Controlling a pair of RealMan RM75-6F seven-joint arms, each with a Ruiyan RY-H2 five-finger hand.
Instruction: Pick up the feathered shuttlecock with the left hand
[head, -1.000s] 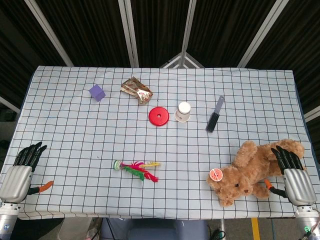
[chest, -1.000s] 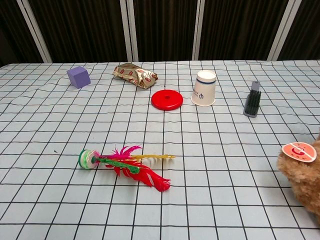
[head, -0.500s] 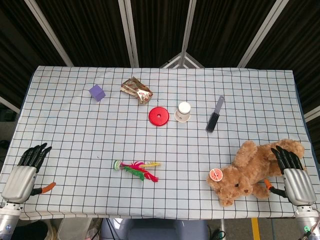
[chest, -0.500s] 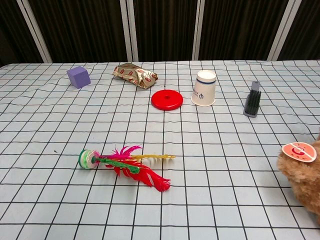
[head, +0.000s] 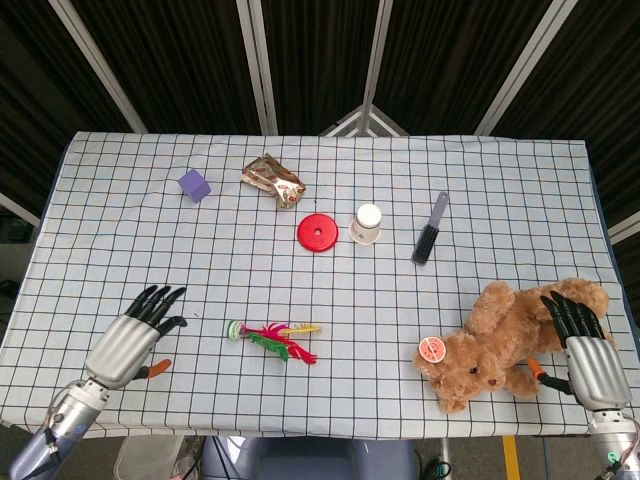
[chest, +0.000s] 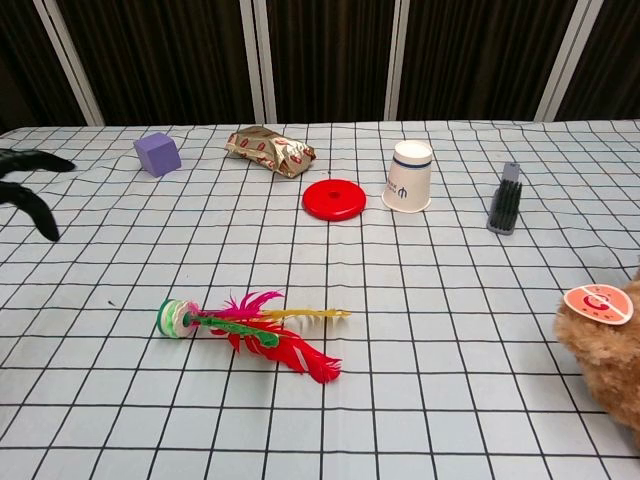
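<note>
The feathered shuttlecock (head: 270, 336) (chest: 247, 327) lies flat on the checked cloth near the front middle, its round green and white base pointing left and its red, pink and yellow feathers trailing right. My left hand (head: 133, 336) hovers to the left of it, fingers spread and empty, a short gap away from the base. In the chest view only the dark fingertips (chest: 30, 196) show at the left edge. My right hand (head: 581, 345) hovers at the front right, fingers extended over the teddy bear, holding nothing.
A brown teddy bear (head: 505, 342) lies front right. Further back are a red disc (head: 317, 232), a paper cup (head: 367, 223), a dark brush (head: 430, 230), a foil snack packet (head: 274, 181) and a purple cube (head: 194, 184).
My left hand has moved from the front left corner inward and to the right, toward the shuttlecock, and its fingertips now enter the chest view. The right hand and the objects have not moved.
</note>
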